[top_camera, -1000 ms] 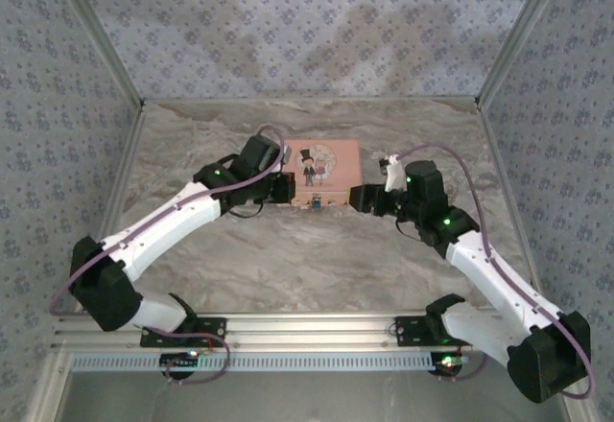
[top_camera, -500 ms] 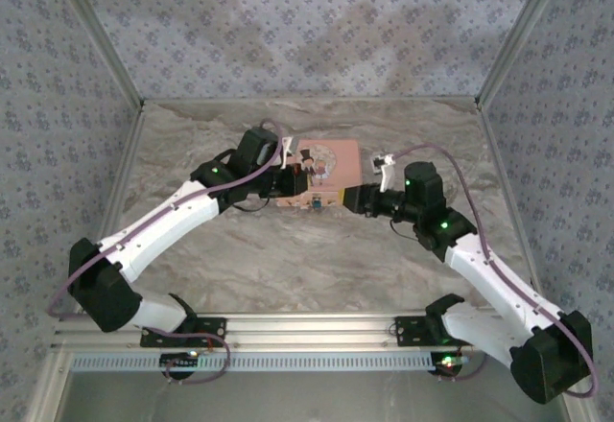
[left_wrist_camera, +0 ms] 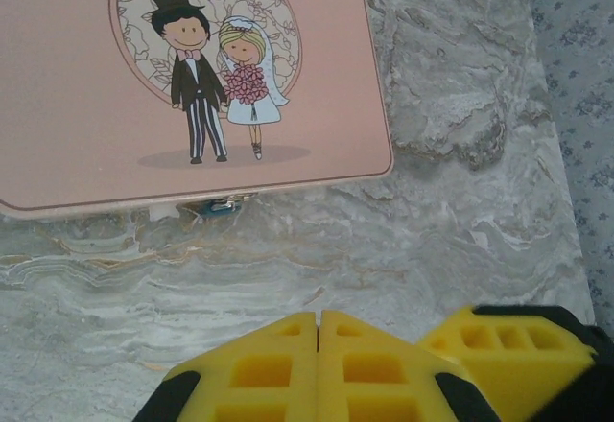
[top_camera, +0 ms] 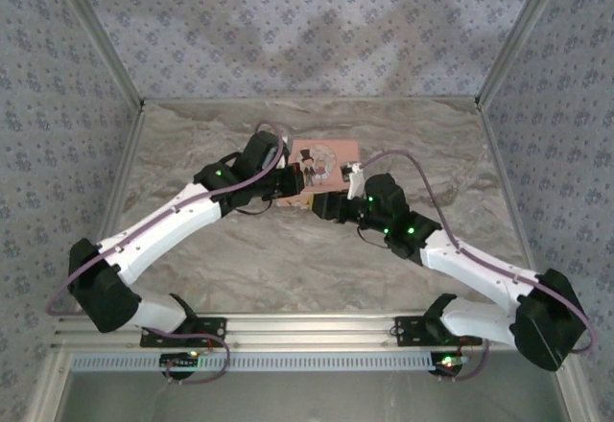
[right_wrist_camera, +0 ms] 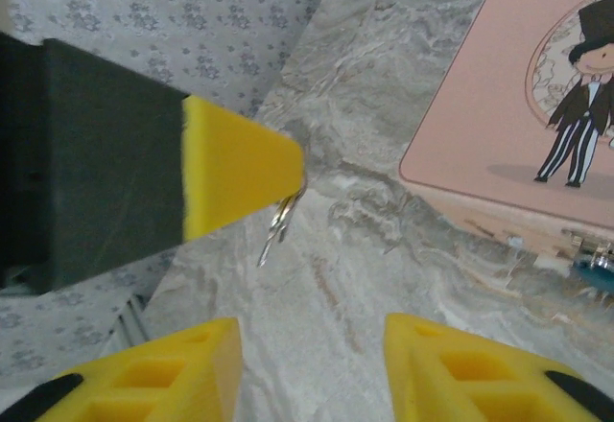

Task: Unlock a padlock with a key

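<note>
Left gripper (left_wrist_camera: 318, 321) is clamped hard, its 2 yellow fingers pressed flat together with no gap. From the right wrist camera the key (right_wrist_camera: 280, 215) pokes out of that yellow tip as thin silvery slivers angled down toward the marble table (right_wrist_camera: 384, 278), so that is a grip on the key. Whether the key's end touches the marble, I cannot tell. Right gripper (right_wrist_camera: 312, 364) stands spread, 2 fingers apart with bare marble between them and nothing held. The padlock (left_wrist_camera: 217, 206) sits right against the front edge of the pink tin (left_wrist_camera: 86, 86), a small blue-teal speck half tucked under the lid's lip. From the right wrist it peeks in at the far right, well apart from the key. From above, the 2 grippers crowd together just in front of the tin's near edge, left arm (top_camera: 173, 221) reaching in from the left, right arm (top_camera: 460, 264) from the right, and it is tight there. Room elsewhere: a wide stretch of bare marble lies between the tin and the arm bases, more on both sides of the tin, and a narrower strip behind it up to the patterned wall (top_camera: 288, 29). Behind the key-holding finger the table's edge meets the wall.
</note>
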